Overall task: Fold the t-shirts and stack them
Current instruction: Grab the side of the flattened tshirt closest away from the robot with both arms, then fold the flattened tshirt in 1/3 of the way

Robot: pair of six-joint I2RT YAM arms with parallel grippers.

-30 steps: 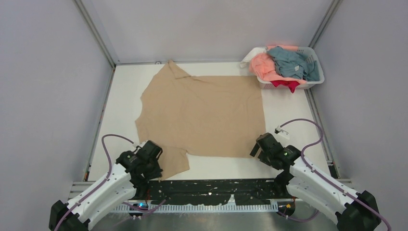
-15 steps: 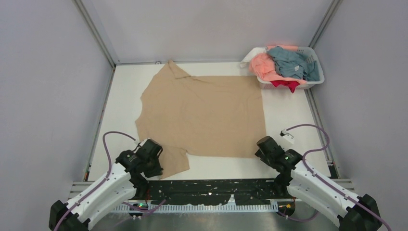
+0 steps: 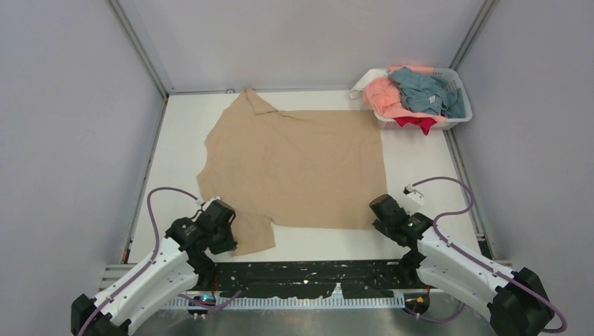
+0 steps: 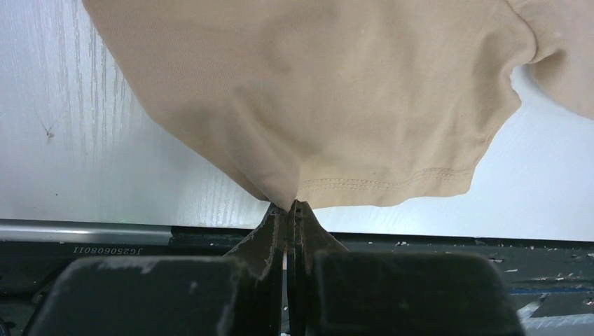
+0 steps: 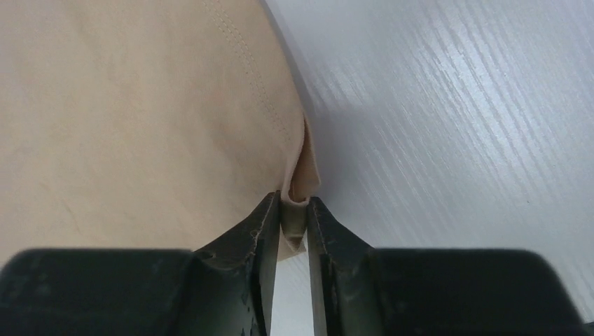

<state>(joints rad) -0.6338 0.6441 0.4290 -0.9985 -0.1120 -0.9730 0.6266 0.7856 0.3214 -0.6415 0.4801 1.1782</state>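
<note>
A large tan-beige t-shirt (image 3: 301, 168) lies spread flat on the white table. My left gripper (image 3: 228, 232) is at its near left sleeve. In the left wrist view the left gripper (image 4: 289, 204) is shut on the sleeve's hem, and the tan fabric (image 4: 315, 91) rises from the pinch. My right gripper (image 3: 379, 211) is at the shirt's near right corner. In the right wrist view the right gripper (image 5: 294, 204) pinches a small fold of the tan hem (image 5: 302, 168). Salmon-pink (image 3: 384, 94), grey-blue (image 3: 427, 91) and red (image 3: 415, 123) t-shirts are piled in the basket.
The white slotted basket (image 3: 455, 123) stands at the far right corner. Bare white table (image 3: 420, 168) shows to the right of the shirt. A black rail (image 3: 315, 269) runs along the near edge between the arm bases. Grey walls enclose three sides.
The right gripper's jaws have closed from wide open onto the shirt's near right hem corner. The left gripper has stayed shut on the sleeve.
</note>
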